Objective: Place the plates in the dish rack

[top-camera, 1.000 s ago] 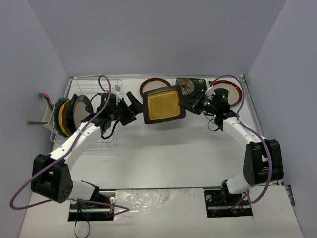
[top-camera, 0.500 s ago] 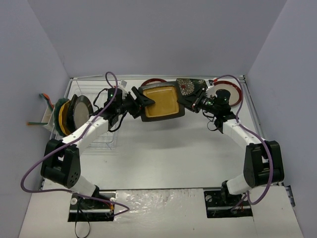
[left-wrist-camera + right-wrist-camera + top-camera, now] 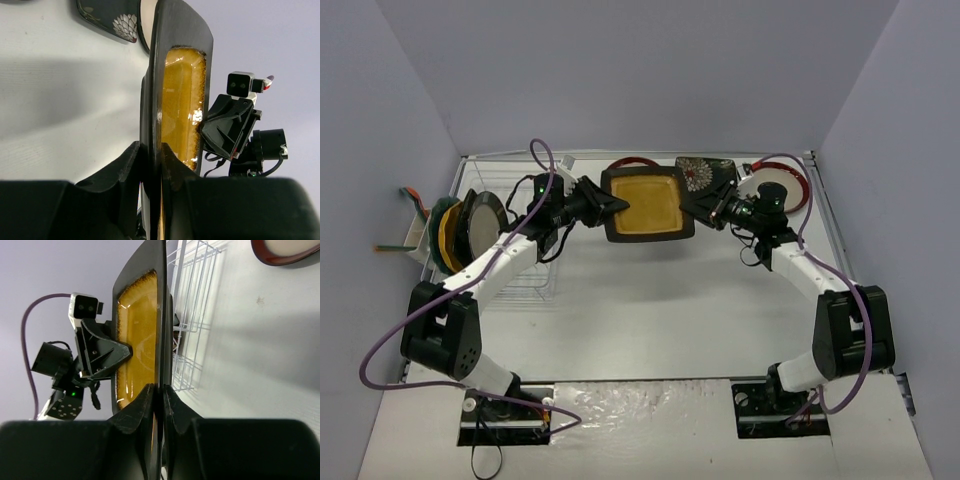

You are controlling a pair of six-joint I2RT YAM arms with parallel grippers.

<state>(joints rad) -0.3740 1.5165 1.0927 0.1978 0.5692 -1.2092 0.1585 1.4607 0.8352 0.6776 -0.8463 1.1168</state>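
A square black-amber plate hangs above the table's back middle, held from both sides. My left gripper is shut on its left rim, and my right gripper is shut on its right rim. In the left wrist view the plate's edge runs between my jaws. The right wrist view shows the same pinch on the plate. The dish rack stands at the left with four plates upright in it.
A red-rimmed round plate and a black floral plate lie behind the held plate. Another red-rimmed plate lies at the back right. A caddy hangs off the rack's left side. Walls close in on three sides.
My left gripper reached right and shut on the plate's left rim. The plate shifted slightly toward the back. The right gripper kept its hold.
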